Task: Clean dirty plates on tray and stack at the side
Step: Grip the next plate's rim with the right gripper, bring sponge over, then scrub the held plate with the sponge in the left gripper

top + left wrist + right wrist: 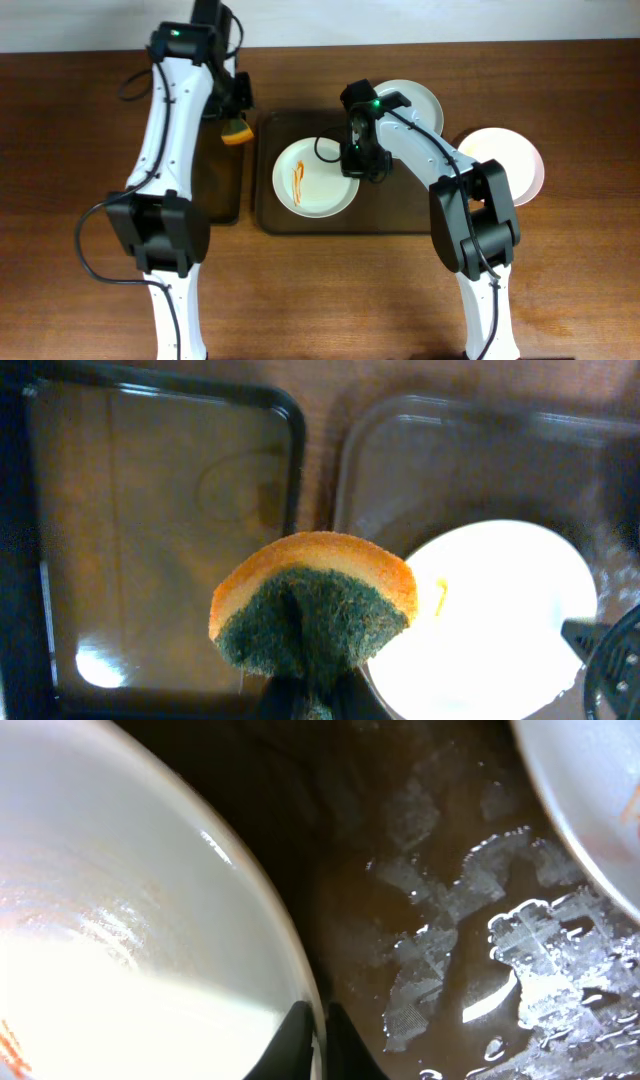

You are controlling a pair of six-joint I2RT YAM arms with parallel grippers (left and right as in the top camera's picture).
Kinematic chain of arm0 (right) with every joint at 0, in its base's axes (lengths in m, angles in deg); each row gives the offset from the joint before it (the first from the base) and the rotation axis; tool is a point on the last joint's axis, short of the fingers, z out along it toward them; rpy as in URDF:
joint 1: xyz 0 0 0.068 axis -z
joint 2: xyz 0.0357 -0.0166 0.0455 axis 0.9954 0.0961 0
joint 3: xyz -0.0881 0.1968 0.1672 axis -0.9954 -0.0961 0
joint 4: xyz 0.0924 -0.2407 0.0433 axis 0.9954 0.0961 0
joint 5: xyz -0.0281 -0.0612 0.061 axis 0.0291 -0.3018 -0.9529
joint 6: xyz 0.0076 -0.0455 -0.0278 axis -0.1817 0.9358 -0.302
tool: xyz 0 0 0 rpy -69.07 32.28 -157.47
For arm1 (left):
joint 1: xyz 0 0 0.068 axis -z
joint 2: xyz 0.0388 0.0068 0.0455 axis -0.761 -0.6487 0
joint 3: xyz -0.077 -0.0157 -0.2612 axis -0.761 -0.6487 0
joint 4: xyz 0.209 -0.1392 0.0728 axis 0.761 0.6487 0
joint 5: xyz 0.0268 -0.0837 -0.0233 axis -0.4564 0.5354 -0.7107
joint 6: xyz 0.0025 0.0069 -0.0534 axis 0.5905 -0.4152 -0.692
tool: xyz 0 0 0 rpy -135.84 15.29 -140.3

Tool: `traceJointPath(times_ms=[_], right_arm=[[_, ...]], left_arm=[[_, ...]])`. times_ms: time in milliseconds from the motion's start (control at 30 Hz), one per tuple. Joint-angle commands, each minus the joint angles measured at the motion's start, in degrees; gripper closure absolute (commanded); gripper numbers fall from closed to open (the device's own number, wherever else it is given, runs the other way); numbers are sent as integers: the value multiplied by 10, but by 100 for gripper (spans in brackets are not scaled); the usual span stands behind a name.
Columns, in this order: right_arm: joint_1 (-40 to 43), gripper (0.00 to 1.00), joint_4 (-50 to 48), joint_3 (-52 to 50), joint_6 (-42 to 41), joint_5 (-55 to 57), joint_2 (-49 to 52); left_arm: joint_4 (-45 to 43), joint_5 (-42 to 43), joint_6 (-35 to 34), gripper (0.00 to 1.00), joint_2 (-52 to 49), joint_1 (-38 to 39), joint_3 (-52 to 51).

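My right gripper point(312, 1032) is pinched on the rim of the smeared plate point(315, 178), lying on the tray point(400, 212); the hold looks thin, I think. The tray is wet, so the plate may slip out. My left gripper point(305, 692) clamps the sponge point(315, 600).

This looks like a robotics lab bench staged for dishwashing, not a home kitchen. Two white robot arms point(168, 120) trailing loose black cables point(84, 250) stand at a plain wooden table point(580, 300). The only kitchenware is a scouring sponge point(236, 133), white plates point(318, 178), a wet brown tray point(400, 205) and a black tray point(218, 190).
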Motion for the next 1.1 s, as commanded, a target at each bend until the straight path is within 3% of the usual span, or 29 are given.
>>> traceJointPath(times_ms=[0, 167, 333, 433, 600, 800, 867, 1000, 1067], right_arm=[[-2, 96, -11, -15, 7, 8, 1], [-2, 96, -40, -28, -23, -1, 1], [-2, 96, -60, -28, -27, -6, 2], [-2, 96, -62, -28, -27, -5, 2], [-2, 96, -63, -28, -27, -5, 2], [-2, 96, -66, -28, -26, -5, 2], [-2, 96, -66, -28, -26, -5, 2], [-2, 96, -66, -29, -26, -5, 2], [-2, 96, -68, -32, -26, -5, 2]], left_arm=[[-16, 9, 14, 100, 7, 29, -33], [-63, 10, 42, 100, 7, 71, -99], [-176, 11, 53, 100, 6, 82, -221], [-257, 73, 131, 100, 6, 85, -298], [-337, 73, 128, 100, 6, 90, -393], [-334, 284, 129, 100, 6, 90, -402], [-363, 244, 108, 100, 6, 88, -402], [-429, -64, -73, 100, 6, 90, -402], [-416, -121, -99, 100, 6, 90, -402]])
